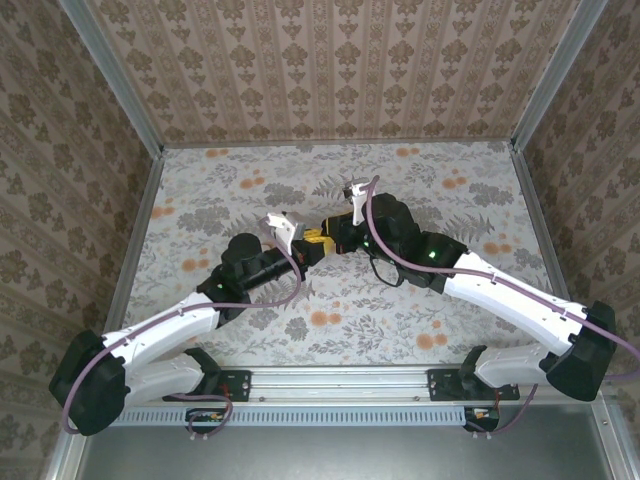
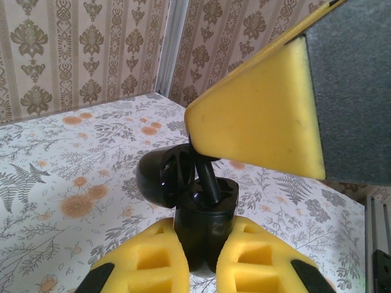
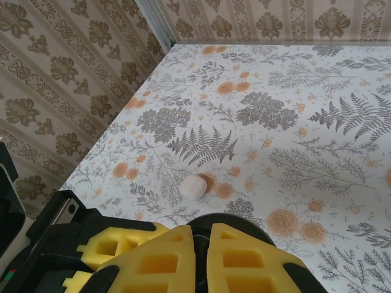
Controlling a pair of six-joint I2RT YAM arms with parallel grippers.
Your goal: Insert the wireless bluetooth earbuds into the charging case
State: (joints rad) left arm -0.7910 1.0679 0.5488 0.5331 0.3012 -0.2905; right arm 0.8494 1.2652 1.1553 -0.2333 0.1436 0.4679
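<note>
The black charging case [image 2: 201, 210] stands upright with its round lid [image 2: 160, 177] swung open to the left. My left gripper [image 2: 201, 224] is shut on the case's body, one yellow pad on each side. From above, a yellow finger [image 2: 256, 116] of my right gripper reaches down with a slim black earbud [image 2: 208, 178], whose stem points into the case's open top. In the right wrist view my right gripper [image 3: 201, 235] is shut on that thin black piece, directly over the case's round rim [image 3: 239, 220]. From the top both grippers [image 1: 303, 243] [image 1: 332, 236] meet at mid-table.
A small white lump [image 3: 194, 186] lies on the floral tablecloth [image 3: 293, 122] just beyond the case. Patterned walls with metal corner posts [image 2: 171, 43] close in the table on three sides.
</note>
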